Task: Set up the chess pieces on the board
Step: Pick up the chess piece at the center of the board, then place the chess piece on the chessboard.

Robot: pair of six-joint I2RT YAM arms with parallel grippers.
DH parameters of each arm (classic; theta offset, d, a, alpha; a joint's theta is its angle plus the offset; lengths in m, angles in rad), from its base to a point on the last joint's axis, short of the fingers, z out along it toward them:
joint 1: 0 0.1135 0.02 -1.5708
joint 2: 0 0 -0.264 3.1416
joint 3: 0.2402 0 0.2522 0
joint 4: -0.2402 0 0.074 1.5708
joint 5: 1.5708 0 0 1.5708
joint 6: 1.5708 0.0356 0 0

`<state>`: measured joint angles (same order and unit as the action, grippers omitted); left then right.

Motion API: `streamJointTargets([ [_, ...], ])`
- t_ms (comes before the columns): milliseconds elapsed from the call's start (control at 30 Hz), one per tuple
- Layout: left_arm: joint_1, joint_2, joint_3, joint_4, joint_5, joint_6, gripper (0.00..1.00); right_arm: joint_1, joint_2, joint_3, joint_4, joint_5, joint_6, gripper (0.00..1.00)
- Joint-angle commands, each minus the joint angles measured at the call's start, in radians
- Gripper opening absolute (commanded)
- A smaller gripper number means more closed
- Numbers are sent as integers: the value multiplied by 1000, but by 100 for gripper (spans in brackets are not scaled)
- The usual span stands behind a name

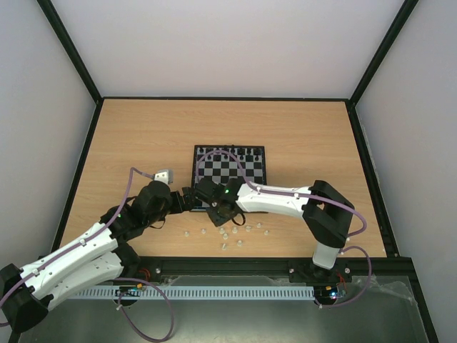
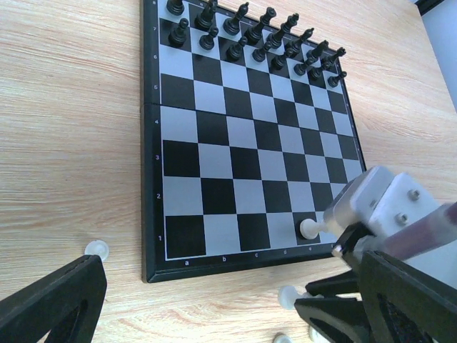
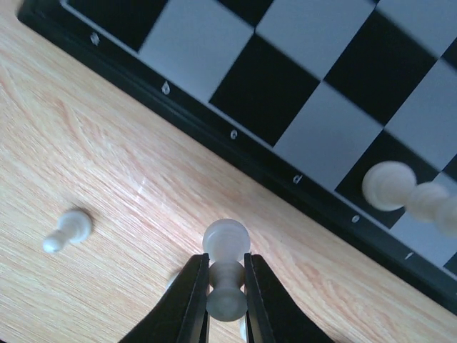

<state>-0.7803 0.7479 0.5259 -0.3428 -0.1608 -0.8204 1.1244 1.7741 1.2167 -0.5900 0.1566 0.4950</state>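
While the right gripper has its fingers pinched nearly shut on the neck of a white pawn, I read this as the pick half of a pick-and-place. The pawn is upright between the pads, base poking out just past the fingertips, over bare table. I can't tell if its base is off the wood yet.

The board lies straight ahead of the hand, with its near border just beyond the pawn's base. The black pieces look done, filling the two rows farthest from the hand. White has barely started: I see one white piece on the nearest row, ahead and to the right of the fingers. The other white pieces are scattered on the table around and behind the hand, and one upright pawn stands off to its left.

The left gripper is spread fully wide and holds nothing. It hovers just left of the right hand.

Next move, as I see it:
- Lift straight up and clear the border.
- Go forward to the second row in from the near edge.
- Keep left of the placed piece (the margin looks tight to me).
- Set the pawn down square, then release.

The grip is narrow and on the neck, so I'd go slowly in case the pawn pivots.
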Motion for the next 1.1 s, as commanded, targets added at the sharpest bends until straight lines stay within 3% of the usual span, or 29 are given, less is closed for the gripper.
streamJointTargets([
  [0,4,5,-6,10,-12,1,100,-31,-28,60,-82,39,-31,13],
  [333,4,5,-4,7,-25,0,99,-116,8,115,-91,26,-99,13],
  [1067,6,25,-10,26,-30,6,99,-147,102,163,-114,25,-145,15],
])
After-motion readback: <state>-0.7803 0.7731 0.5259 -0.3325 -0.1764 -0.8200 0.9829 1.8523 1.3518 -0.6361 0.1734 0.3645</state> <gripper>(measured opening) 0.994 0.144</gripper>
